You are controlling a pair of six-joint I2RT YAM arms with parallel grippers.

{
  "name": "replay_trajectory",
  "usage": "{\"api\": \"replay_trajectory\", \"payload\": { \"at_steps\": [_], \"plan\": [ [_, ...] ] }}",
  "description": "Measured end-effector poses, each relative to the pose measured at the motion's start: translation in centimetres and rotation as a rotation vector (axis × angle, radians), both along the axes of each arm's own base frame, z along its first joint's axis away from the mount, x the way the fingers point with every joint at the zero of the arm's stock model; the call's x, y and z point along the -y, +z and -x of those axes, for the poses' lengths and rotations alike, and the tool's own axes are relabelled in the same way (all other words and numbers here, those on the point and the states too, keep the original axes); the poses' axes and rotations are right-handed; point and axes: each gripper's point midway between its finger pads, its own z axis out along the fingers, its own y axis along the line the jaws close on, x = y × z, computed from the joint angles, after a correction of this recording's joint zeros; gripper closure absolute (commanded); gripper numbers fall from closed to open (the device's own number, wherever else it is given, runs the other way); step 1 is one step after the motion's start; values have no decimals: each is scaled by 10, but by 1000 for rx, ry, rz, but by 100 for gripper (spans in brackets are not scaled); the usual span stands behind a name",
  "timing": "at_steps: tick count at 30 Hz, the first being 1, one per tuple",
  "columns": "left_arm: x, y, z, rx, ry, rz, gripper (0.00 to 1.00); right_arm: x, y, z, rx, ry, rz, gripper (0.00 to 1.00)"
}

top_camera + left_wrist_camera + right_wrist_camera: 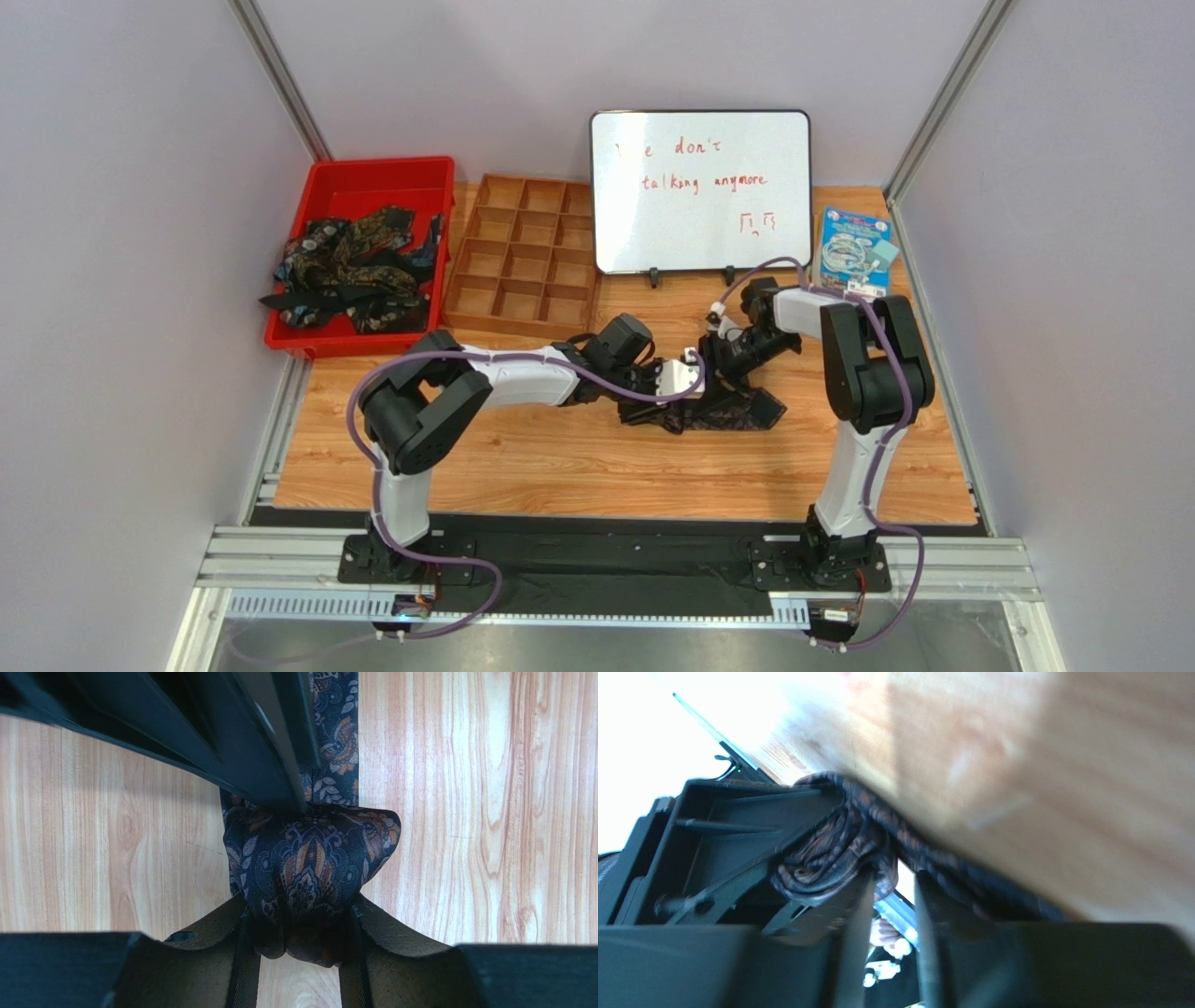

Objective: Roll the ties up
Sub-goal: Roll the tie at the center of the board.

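One tie (723, 406) lay in the middle of the wooden table (561, 469), in front of the whiteboard (700, 191), with both arms meeting over it; the left gripper (303, 917) was closed on a bunched, folded end of the cloth, the paisley print bulging out between its fingers (382, 925), while a flat strip of the same tie ran away across the wood; the right gripper (889, 892) came in from the opposite side, low against the table, its fingers close together with only a thin gap; a rolled coil of fabric sat just beside them, but whether they actually pinched it could not be told; more ties (351, 266) were heaped in the red bin (368, 174) at the far left, beside a wooden compartment tray (522, 259).
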Motion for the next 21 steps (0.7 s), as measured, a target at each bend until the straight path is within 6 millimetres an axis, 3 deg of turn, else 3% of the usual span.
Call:
{"api": "replay_trajectory", "payload": {
  "at_steps": [4, 8, 12, 15, 21],
  "plan": [
    [-3, 0, 1, -2, 3, -12, 73, 4, 18, -4, 62, -6, 4, 57],
    [-3, 0, 1, -6, 7, -15, 73, 5, 31, -8, 119, -6, 2, 72],
    [-4, 0, 1, -15, 20, -23, 73, 9, 17, -9, 99, -8, 42, 74],
    [-5, 1, 0, -28, 42, -27, 73, 15, -10, -3, 25, -6, 95, 76],
    [-9, 7, 1, -57, 86, -30, 72, 14, -13, 1, -17, -12, 85, 77]
  ]
}}
